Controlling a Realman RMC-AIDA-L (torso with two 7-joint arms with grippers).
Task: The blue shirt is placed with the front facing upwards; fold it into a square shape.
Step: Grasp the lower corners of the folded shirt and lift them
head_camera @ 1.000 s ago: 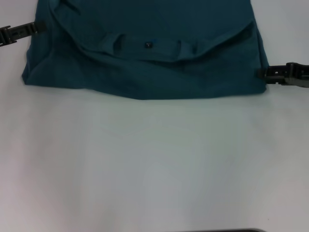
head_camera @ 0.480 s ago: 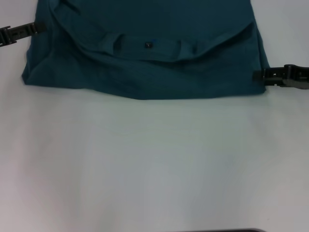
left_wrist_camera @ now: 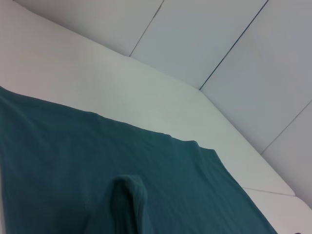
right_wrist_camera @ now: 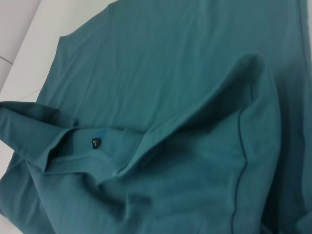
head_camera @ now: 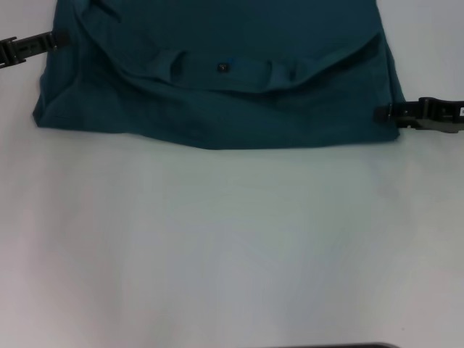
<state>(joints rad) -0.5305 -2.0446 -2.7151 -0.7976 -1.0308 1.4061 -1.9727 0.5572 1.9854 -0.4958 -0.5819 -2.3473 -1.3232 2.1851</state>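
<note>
so the blue shirt [head_camera: 217, 80] is lying partly folded at the far end of the white table [head_camera: 232, 246], neck label (tiny black one) [head_camera: 222, 67] facing up. left gripper [head_camera: 61, 38] and right gripper [head_camera: 383, 113] each sit at a side edge, the right one's not clamped, can't tell if the left one is
</note>
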